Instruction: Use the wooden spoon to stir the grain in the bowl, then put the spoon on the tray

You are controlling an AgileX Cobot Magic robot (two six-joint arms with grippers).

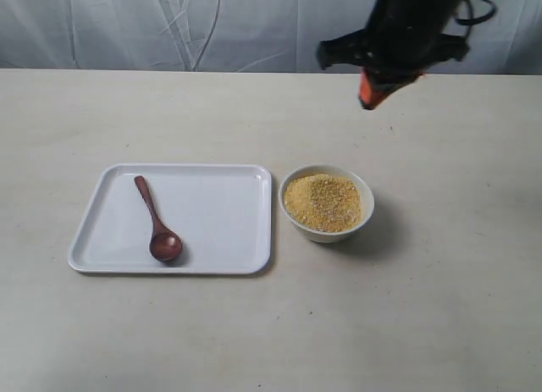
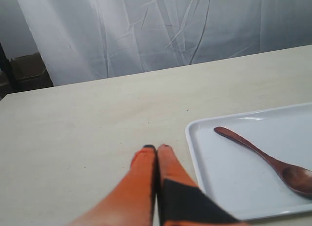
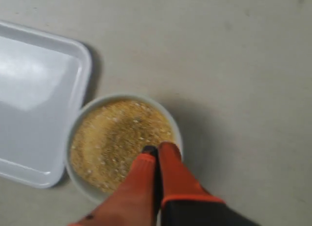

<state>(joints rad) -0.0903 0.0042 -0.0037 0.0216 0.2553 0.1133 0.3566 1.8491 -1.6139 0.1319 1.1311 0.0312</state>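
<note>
The spoon lies inside the tray, at centre-left of the exterior view. It is in the tray's left half, with its scoop toward the lower edge of the frame and its handle slanting up and slightly left. The tray sits flat on the bench. The bowl stands just beside the tray's right edge, filled nearly to the rim with grain.

The right claw hangs at the upper right of the exterior view, well above the bench. In its wrist view the orange fingers are pressed together with nothing between them, and the bowl is beneath.

The left claw appears only in its own wrist view. It is closed and empty, held well above the bench and pointing nearly level.
</note>
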